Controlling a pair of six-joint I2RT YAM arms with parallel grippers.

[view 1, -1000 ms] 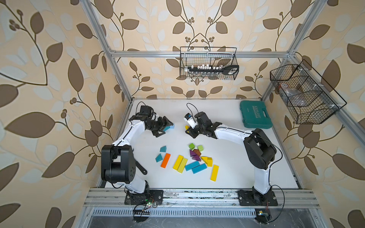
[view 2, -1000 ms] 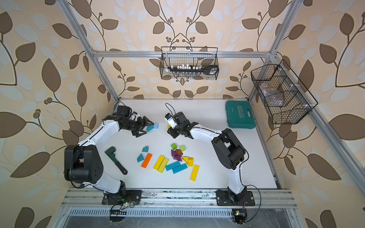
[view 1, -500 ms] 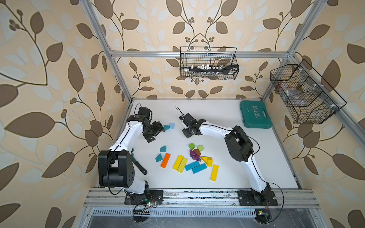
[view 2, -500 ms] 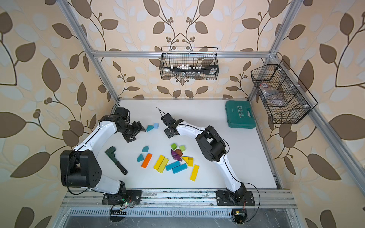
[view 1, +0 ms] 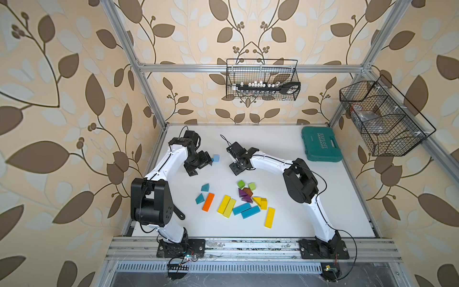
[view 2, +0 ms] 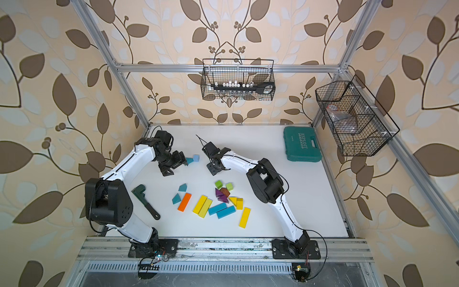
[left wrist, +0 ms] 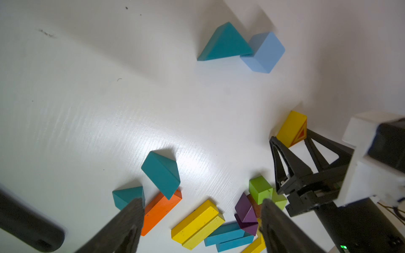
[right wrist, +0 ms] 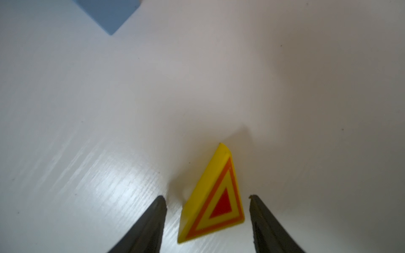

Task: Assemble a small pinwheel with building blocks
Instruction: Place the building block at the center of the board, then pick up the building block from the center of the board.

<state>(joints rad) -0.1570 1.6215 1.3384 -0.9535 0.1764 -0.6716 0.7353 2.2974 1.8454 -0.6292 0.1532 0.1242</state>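
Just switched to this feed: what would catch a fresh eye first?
The bright pile of blocks in the middle of the table, toward the front. Behind it, the right gripper stands open around a yellow wedge with a red triangle on its face. Further left, a teal wedge touches a light-blue cube.

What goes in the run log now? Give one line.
left pincer: open, empty | right pincer: open, astride yellow wedge | teal wedge beside light-blue cube

Beige leaf-patterned wallpaper (view 1: pixel 74 74) and aluminium frame (view 1: pixel 186 67) surround a white tabletop (view 1: pixel 342 193).
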